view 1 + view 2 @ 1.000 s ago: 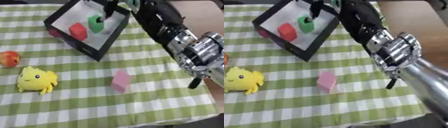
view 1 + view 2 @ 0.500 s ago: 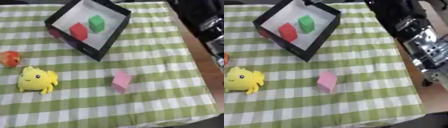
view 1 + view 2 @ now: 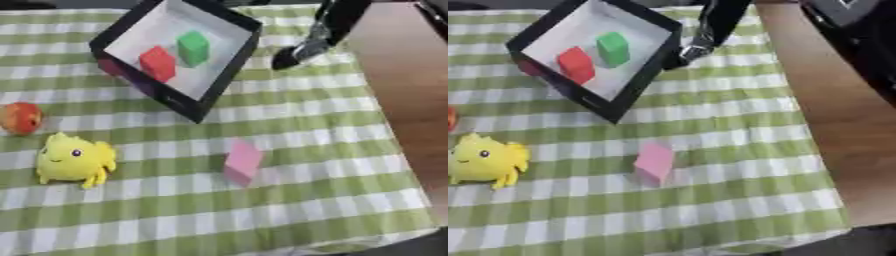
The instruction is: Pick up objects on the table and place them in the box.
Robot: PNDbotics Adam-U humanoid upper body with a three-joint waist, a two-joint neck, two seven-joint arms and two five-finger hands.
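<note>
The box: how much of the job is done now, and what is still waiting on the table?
Done: the box already holds a red block and a green block. In hand: nothing that I can see; a dark part of the right arm hangs beside the box, its fingers unclear. Left: the pink block, the yellow plush toy and the apple lie on the checked cloth.

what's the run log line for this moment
in box: red block, green block | on cloth: pink block, yellow toy, apple
</note>
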